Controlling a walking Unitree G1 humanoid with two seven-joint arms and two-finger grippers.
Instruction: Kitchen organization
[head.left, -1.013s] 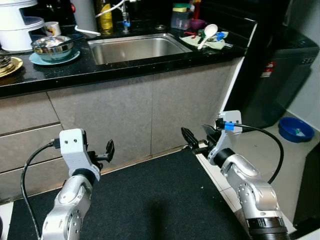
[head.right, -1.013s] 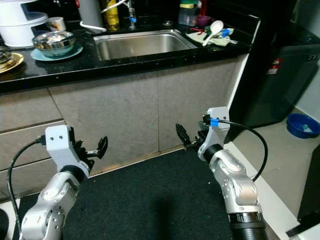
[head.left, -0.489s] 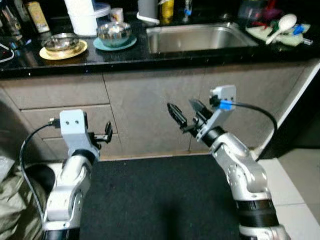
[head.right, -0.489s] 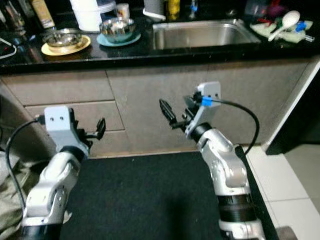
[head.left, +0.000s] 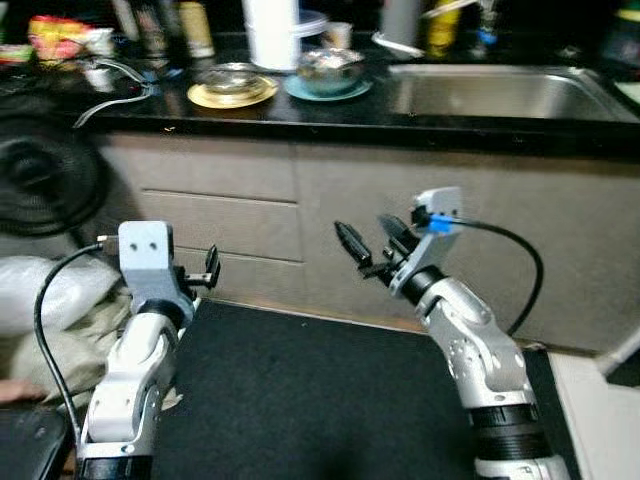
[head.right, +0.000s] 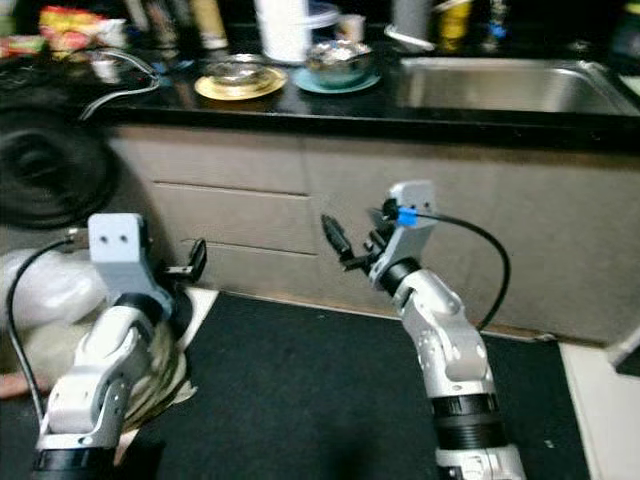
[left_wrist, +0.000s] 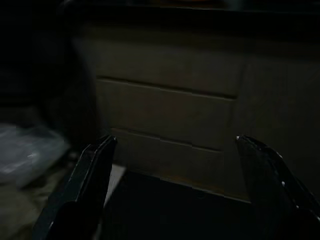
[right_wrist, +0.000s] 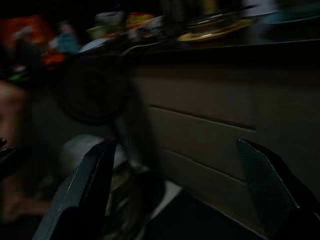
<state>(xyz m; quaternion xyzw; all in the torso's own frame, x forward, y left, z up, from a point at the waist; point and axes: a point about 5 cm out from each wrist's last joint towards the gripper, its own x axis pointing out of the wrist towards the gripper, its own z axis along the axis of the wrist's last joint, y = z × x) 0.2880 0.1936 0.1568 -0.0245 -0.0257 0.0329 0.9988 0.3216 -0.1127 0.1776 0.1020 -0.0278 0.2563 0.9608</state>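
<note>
Both arms raised before cabinet drawers (head.left: 220, 225), nothing held. Left gripper (left_wrist: 175, 190) fingers spread wide; right gripper (right_wrist: 175, 190) likewise apart.

Task items above and beyond grippers on black counter (head.left: 200, 110): steel bowl (head.left: 331, 70) on teal plate, dish on yellow plate (head.left: 232, 93).

Risk: view blurred, robot close to cabinet; fingertips could strike drawer front, or foot catch bags (head.left: 60, 300) beside left gripper.

Versus earlier: camera swung leftward; sink (head.left: 500, 92) now far right, fan (head.left: 45, 180) newly in sight.

cabinet front (head.left: 300, 215) ahead, fan (head.left: 45, 180) leftward

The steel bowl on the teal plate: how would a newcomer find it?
Start at the sink in the black counter. Just to its left sits the steel bowl on a teal plate. Its neighbour further left rests on a yellow plate instead.
</note>
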